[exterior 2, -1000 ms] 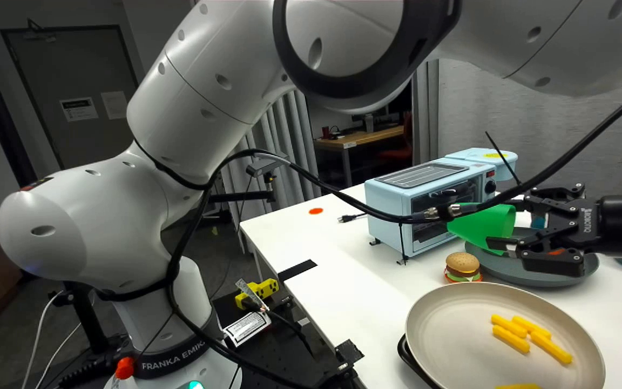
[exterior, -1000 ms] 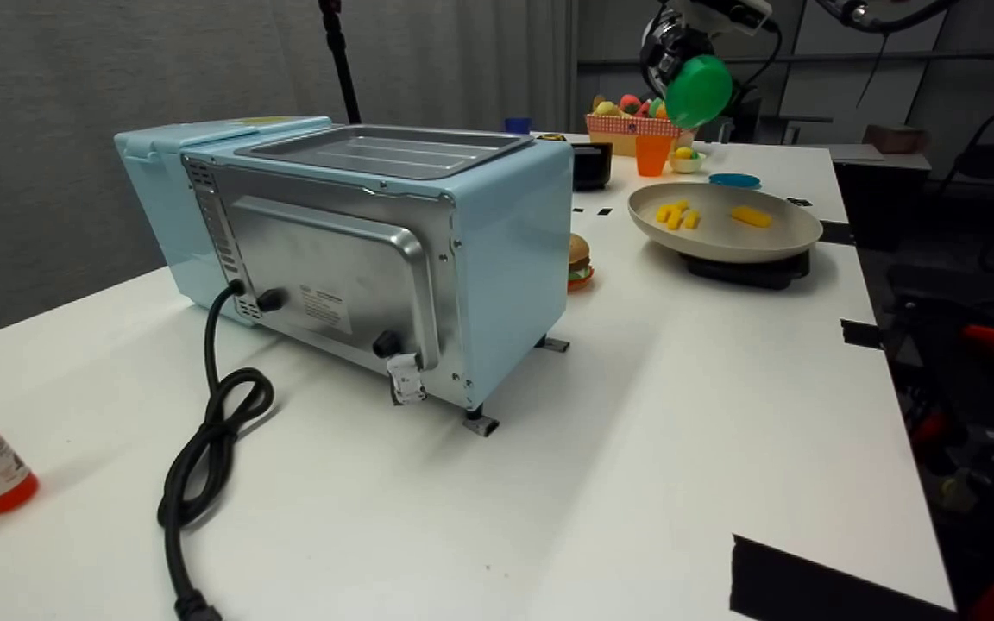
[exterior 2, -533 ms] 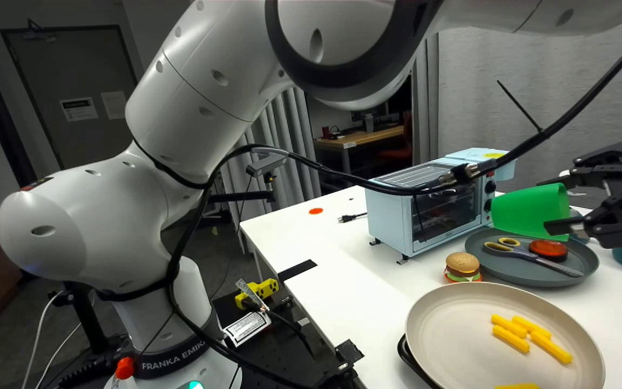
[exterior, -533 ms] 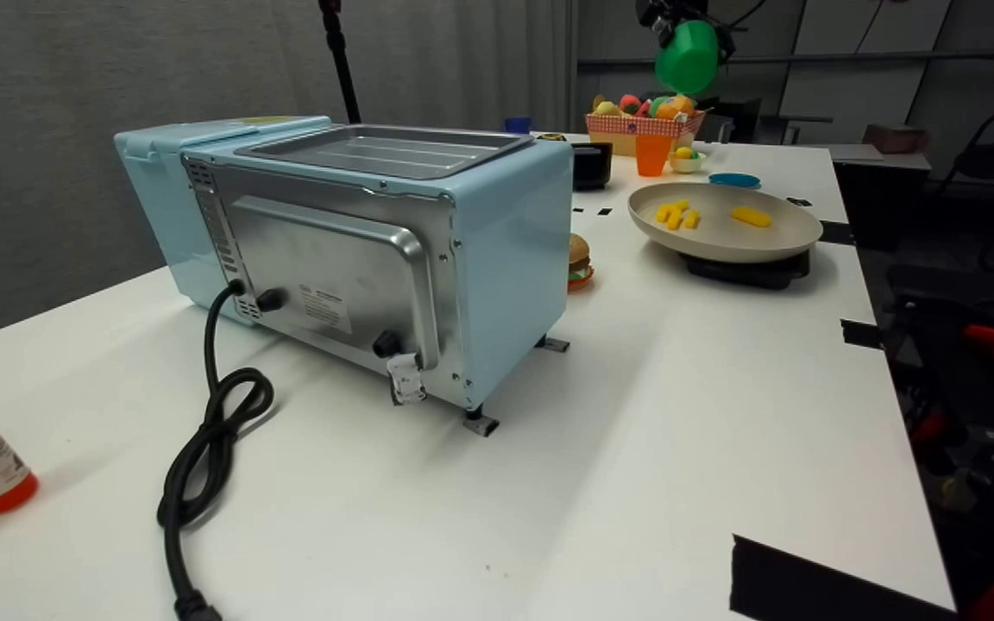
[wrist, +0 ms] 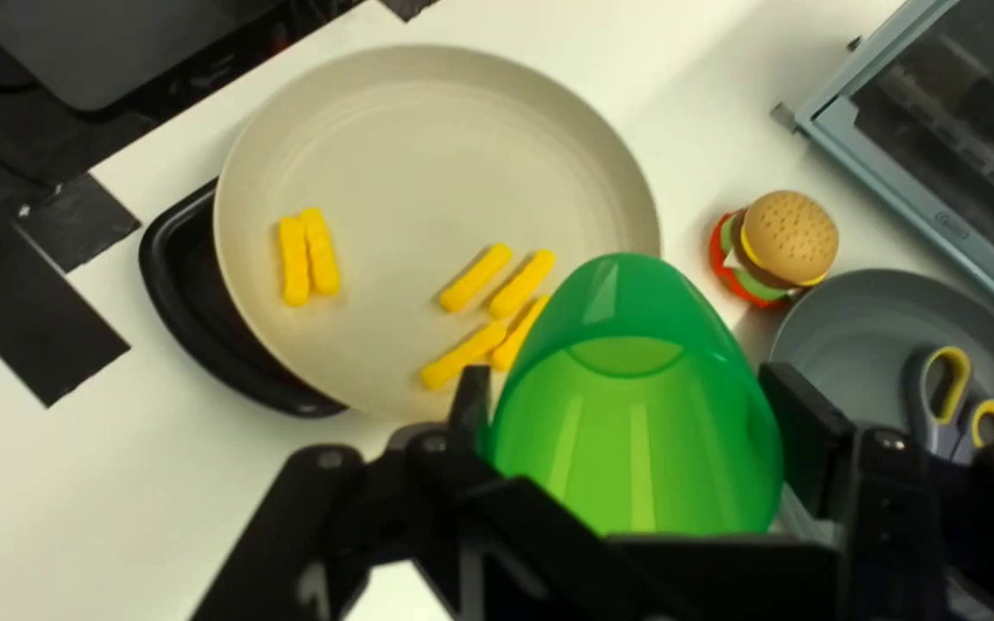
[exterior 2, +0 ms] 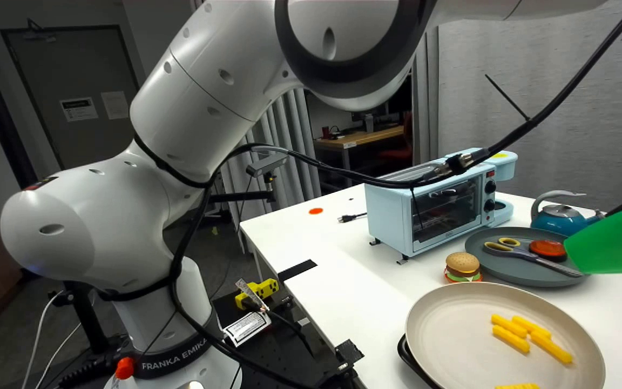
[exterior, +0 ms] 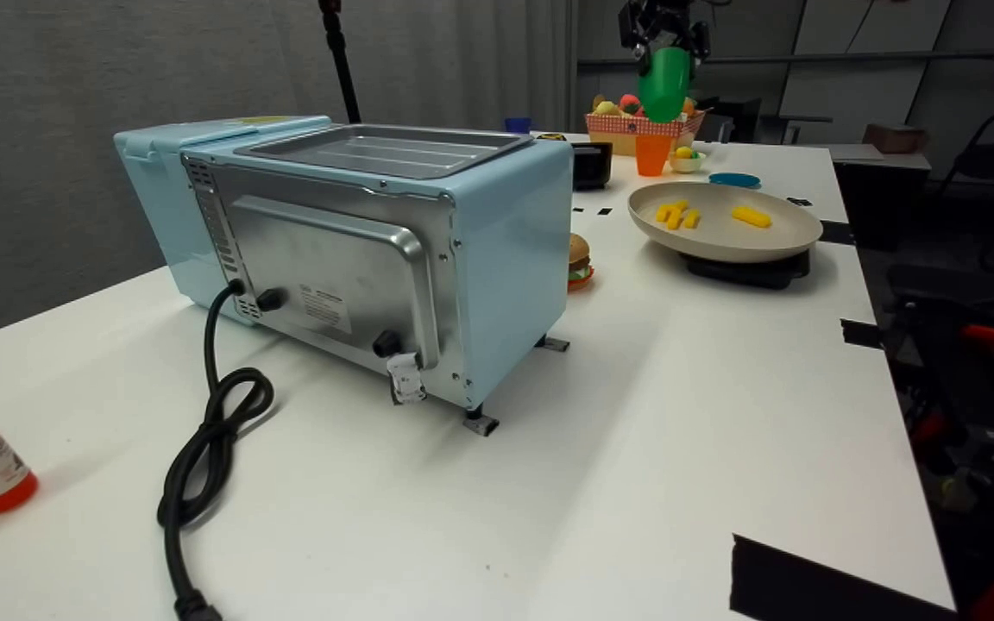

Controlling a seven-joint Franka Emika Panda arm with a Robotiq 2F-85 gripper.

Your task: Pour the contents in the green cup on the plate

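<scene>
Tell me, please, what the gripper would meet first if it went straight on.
Beyond the held green cup, probably the beige plate, near the yellow pieces, though depth is unclear.

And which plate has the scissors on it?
The dark grey plate, next to the toy burger: the scissors lie on it beside a round red thing. The wide beige plate holds yellow pieces instead.

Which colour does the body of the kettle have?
The body of the kettle is teal blue; it shows best in an exterior view.
</scene>
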